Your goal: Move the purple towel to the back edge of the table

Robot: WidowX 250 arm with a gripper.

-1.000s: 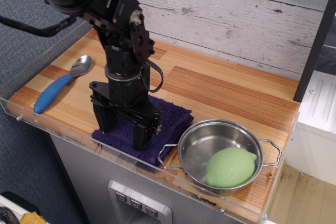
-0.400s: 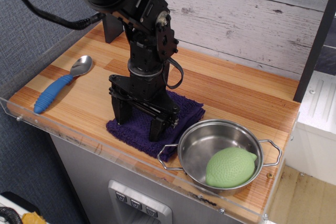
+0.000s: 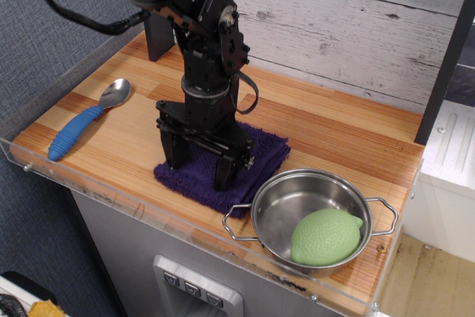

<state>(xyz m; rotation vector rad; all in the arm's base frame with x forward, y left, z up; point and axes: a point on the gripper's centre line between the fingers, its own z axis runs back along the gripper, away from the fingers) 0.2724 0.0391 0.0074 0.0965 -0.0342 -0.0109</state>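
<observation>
Near the front of the table point(image 3: 334, 128), the black gripper point(image 3: 199, 171) points straight down with its two fingers spread apart, both tips pressed onto the purple towel point(image 3: 256, 155). That towel lies flat as a rough diamond, its corners aimed toward the front rim, the wall, the spoon side and the pan side; no long axis stands out. Its right corner sits just beside the steel pan point(image 3: 297, 202), whose left handle nearly meets the cloth. Inside the pan, toward its right front, rests a green lemon-shaped object point(image 3: 326, 236). A blue-handled spoon point(image 3: 83, 122) lies well apart at the left. Behind the towel, bare planks run to the whitewashed wall point(image 3: 349, 20). A clear acrylic rim point(image 3: 111, 197) borders the front edge, close below the towel.
</observation>
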